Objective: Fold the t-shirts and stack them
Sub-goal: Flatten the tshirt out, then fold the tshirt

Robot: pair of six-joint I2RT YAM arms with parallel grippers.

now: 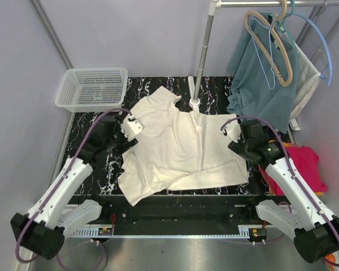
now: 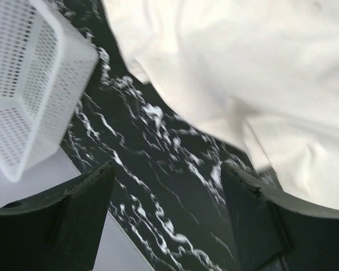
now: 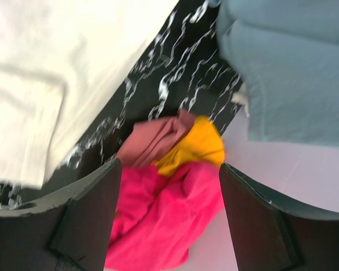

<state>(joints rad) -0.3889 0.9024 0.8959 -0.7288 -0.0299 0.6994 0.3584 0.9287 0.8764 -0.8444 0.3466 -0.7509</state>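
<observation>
We see soft matt cloth in the cream tee (image 1: 181, 147), pink tee (image 3: 164, 226) and orange tee (image 3: 195, 147); a smooth marbled table (image 2: 158, 192); a perforated plastic basket (image 1: 93, 87); a shiny metal pole (image 1: 203, 51).

The right arm (image 1: 294, 186) hides part of the pink t-shirt (image 1: 309, 165) from above. In the left wrist view the cream t-shirt (image 2: 260, 73) and basket (image 2: 62, 90) run off the edges.

T-shirt (image 1: 183, 147) on table (image 1: 217, 93), basket (image 1: 90, 104) back-left — t-shirt pile (image 1: 308, 166) right
</observation>
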